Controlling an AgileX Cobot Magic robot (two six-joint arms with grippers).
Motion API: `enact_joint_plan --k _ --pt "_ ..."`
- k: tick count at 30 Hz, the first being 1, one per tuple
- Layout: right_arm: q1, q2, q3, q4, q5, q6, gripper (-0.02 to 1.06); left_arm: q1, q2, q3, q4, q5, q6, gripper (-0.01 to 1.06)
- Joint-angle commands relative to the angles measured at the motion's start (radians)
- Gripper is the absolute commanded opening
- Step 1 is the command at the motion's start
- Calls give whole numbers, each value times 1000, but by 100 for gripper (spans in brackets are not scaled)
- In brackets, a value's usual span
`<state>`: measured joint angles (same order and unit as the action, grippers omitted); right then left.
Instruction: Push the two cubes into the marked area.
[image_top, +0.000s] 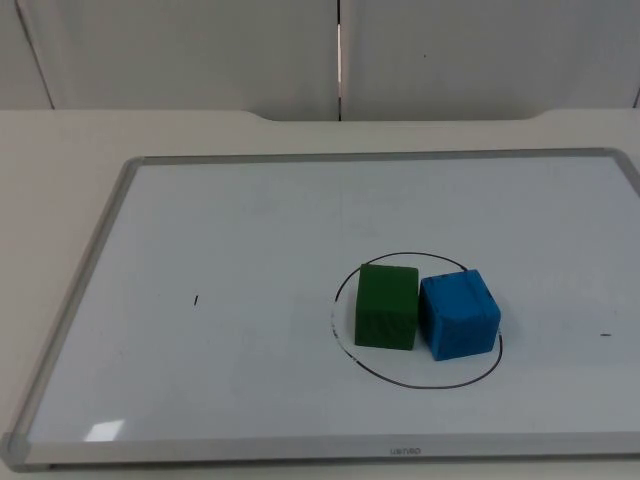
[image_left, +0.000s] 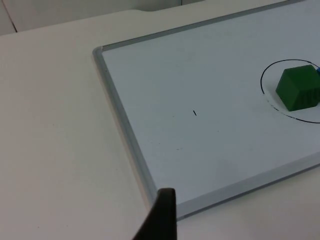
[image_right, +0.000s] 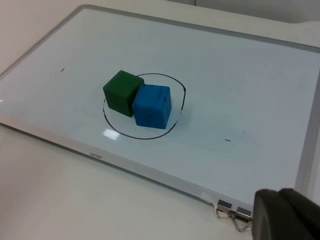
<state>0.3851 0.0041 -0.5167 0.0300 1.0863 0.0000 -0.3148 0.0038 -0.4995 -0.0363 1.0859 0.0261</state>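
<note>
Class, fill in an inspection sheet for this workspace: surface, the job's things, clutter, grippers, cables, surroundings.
Surface: whiteboard with a grey frame, lying flat on the pale table.
Job's things: green cube and blue cube side by side, touching, both inside the drawn circle.
Clutter: two short pen marks on the board; binder clips at its edge.
Grippers: a left fingertip over the table by the board's corner; a right fingertip by the clips. Both arms wait, clear of the cubes.
Cables: nothing seen.
Surroundings: grey wall behind the table.
</note>
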Motion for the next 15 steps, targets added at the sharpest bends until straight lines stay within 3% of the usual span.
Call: enact_joint_plan --k 1,7,9,10,14,15 --pt "-2 -4 2 -1 -7 -8 0 3 -4 5 -13 -10 -6 83" --pt "-2 -4 2 0 -7 -10 4 3 -4 5 -13 -10 -6 83" --pt "-2 -4 2 0 -7 -10 15 3 -4 5 -13 -10 -6 83" --pt "-2 -4 2 0 -7 -10 15 3 -4 5 -13 -10 -6 83" --pt "-2 -4 2 0 -7 -10 49 3 -4 5 -13 -10 -6 83" --pt "-2 -4 2 0 -7 -10 49 3 -4 5 -13 -10 -6 83"
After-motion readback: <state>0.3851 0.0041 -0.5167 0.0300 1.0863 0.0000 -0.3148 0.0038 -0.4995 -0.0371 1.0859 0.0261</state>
